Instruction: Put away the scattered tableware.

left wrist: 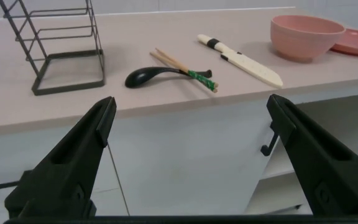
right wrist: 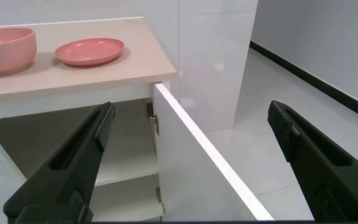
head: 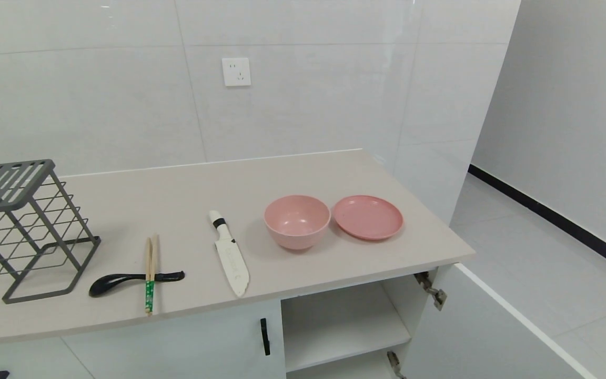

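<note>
I see my left pincer (left wrist: 190,109) spread wide with nothing in it, low in front of the worktop (head: 177,195). My right pincer (right wrist: 190,112) is spread wide too, near the open cupboard door (head: 471,337). In the head view the pink bowl (head: 296,221) sits mid-frame, with the pink plate (head: 367,217) just right of it. The knife (head: 231,255) lies left of the bowl. At lower left the chopsticks (head: 150,263) lie across the black spoon (head: 124,279), near the grey rack (head: 11,181)

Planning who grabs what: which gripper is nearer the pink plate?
Right. The right gripper sits low before the open cabinet beneath the pink plate; the left gripper is low opposite the black spoon, farther along the counter.
</note>
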Motion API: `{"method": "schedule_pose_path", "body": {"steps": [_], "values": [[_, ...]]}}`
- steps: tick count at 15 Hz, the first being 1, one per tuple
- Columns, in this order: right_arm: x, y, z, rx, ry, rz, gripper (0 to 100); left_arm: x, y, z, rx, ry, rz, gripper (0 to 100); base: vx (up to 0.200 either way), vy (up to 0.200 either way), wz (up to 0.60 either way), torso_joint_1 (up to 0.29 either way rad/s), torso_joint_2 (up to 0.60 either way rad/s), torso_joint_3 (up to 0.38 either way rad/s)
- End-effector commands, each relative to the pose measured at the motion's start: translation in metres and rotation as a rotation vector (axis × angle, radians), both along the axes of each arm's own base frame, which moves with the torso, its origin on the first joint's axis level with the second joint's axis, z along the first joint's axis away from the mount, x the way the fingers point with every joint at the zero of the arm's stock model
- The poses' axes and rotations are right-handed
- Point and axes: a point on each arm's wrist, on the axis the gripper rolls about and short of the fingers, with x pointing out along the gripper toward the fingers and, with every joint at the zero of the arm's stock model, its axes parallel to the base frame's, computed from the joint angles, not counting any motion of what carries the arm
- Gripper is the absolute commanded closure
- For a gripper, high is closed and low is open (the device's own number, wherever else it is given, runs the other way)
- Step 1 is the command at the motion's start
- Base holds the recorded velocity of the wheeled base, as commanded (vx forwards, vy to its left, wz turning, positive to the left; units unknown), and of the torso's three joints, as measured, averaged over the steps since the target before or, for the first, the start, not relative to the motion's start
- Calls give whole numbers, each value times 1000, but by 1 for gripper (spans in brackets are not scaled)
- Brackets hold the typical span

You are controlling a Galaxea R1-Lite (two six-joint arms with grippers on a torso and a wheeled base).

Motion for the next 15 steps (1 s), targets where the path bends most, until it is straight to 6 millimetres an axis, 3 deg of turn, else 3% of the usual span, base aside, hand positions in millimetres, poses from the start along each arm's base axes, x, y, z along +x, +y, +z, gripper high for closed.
{"method": "schedule_pose_path", "body": {"steps": [1,4,9,15], "values": [[0,0,0,-1,0,0,0,0,0,0,0,2,1,0,200,0,0,32,-105,-66],[0,0,0,-1,0,0,0,0,0,0,3,2,2,0,200,0,0,20,-30,-22],[0,0,0,-1,0,0,0,0,0,0,-2,2,5,0,0,0,0,4,-15,-9],[0,0,0,-1,0,-2,0,0,0,0,-3,2,7,0,0,0,0,157,-373,-216]]}}
